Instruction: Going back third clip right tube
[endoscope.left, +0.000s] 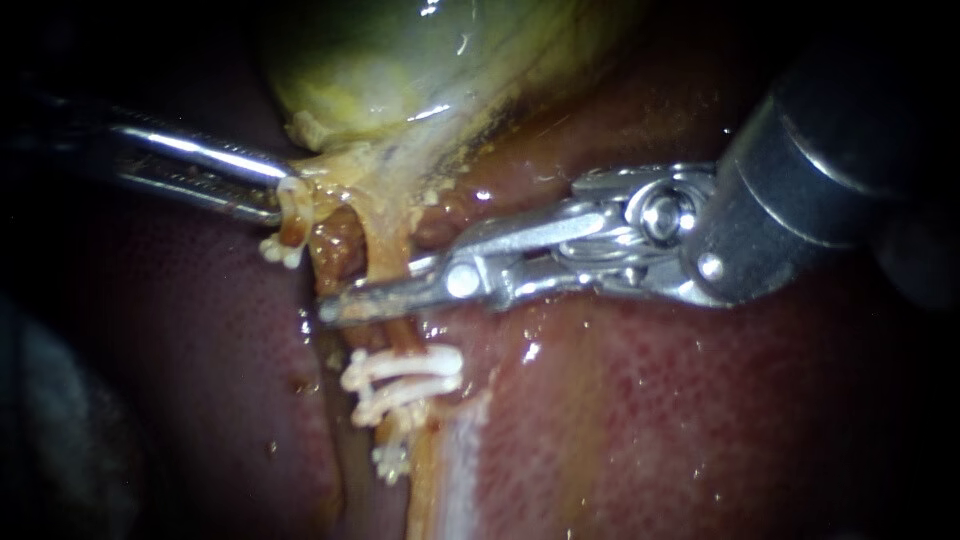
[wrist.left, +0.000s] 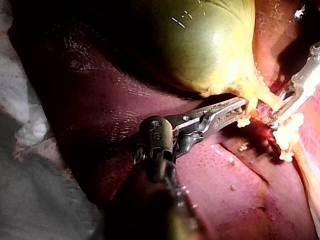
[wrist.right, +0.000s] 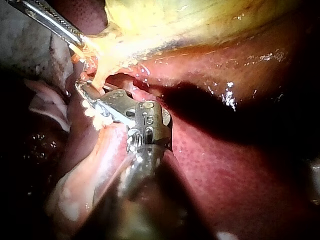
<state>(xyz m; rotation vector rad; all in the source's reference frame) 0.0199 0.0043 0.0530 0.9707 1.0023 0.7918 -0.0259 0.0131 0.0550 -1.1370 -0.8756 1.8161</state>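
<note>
The greenish-yellow gallbladder (endoscope.left: 400, 60) narrows into pale tissue above the dark red liver (endoscope.left: 650, 400). My left instrument (endoscope.left: 283, 192) comes in from the left and is shut on the tissue at the gallbladder's neck (endoscope.left: 335, 165). My right instrument (endoscope.left: 335, 306) reaches in from the right, and its jaws lie around the right tube (endoscope.left: 385, 255), one in front and one behind. Below them two white clips (endoscope.left: 405, 375) sit on this tube, with a third clip (endoscope.left: 392, 460) lower down. Another white clip (endoscope.left: 288, 235) sits on the left tube, just under the left jaws.
The right instrument's thick wrist (endoscope.left: 800, 170) fills the upper right of the endoscope view. In the left wrist view the right instrument (wrist.left: 295, 95) lies just ahead of my left jaws (wrist.left: 240, 109). White drape (wrist.left: 30, 150) borders the liver.
</note>
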